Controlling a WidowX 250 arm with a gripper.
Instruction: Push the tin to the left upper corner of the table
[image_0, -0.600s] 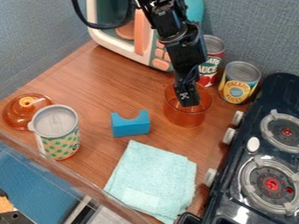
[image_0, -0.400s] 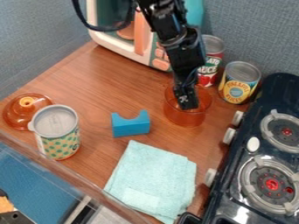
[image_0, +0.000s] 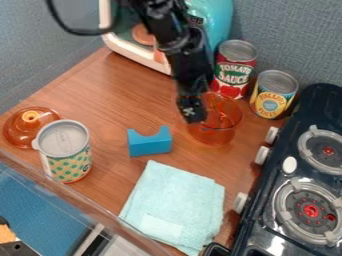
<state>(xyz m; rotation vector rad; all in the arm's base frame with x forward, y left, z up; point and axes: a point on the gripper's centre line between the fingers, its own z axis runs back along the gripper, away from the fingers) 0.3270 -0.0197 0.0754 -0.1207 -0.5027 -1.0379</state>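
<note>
Camera view, tool: the black gripper (image_0: 192, 114) hangs over the bench (image_0: 110, 95), its tip overlapping the near-side wall of the pot in the picture; whether it is wide, narrow or holding something, I cannot tell.
Dotted tin: the polka-dotted tin (image_0: 65, 151) is upright, well to the left of the tool and nearer the camera. It is probably the one the task means, though two other cans share the bench.
Left upper corner: this corner (image_0: 107, 57) lies up and left of the tool, by the toy microwave (image_0: 133, 53).
Done: nothing that counts, as I judge it; the dotted tin is well apart from that corner.
Left to do: bring the tool across to the tin's near side, then push it up along the left side without tipping it.
Amber pot: the see-through pot (image_0: 223, 131) is just right of the tool; I cannot make out any contents.
Amber lid: the knobbed lid (image_0: 25, 131) lies far left of the tool, just beside the tin, and could be nudged by a push.
Dotted tin's top: closed, contents hidden.
Tomato sauce can: this can (image_0: 234, 72), up and right of the tool, has a closed top.
Pineapple can: this can (image_0: 272, 97), farther right of the tool, is closed too.
</note>
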